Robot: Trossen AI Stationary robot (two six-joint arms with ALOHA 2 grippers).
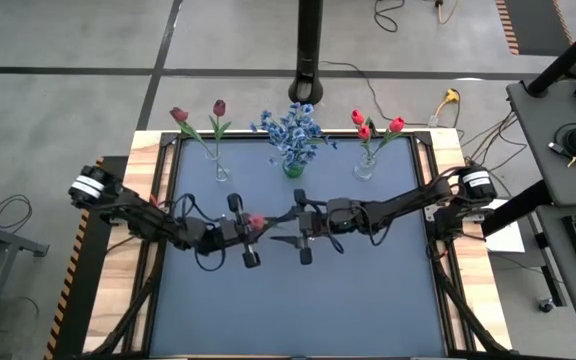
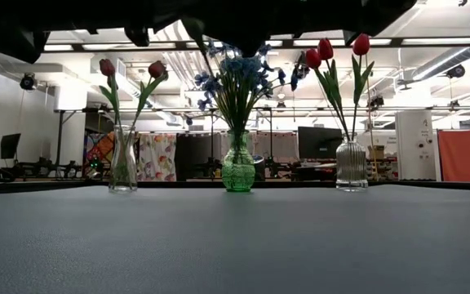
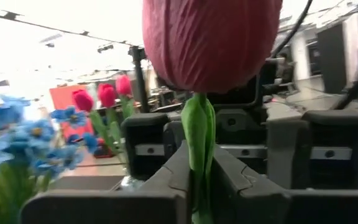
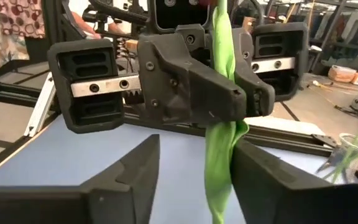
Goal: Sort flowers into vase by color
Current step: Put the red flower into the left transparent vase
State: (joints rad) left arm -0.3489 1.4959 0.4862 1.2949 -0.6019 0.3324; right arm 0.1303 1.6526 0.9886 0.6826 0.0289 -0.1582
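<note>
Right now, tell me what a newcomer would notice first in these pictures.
The two arms meeting mid-table: the left gripper shut on a red tulip's stem, and the right gripper facing it, open around the same stem. Behind them three vases line the table's far edge: maroon tulips on the left, blue blossoms in the green vase in the middle, red tulips on the right.

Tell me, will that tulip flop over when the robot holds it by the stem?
Probably a little. The left gripper pinches the tulip by its thin green stem, and the big bloom looks top-heavy. In the right wrist view its leaf hangs limp, so it likely bends easily.
</note>
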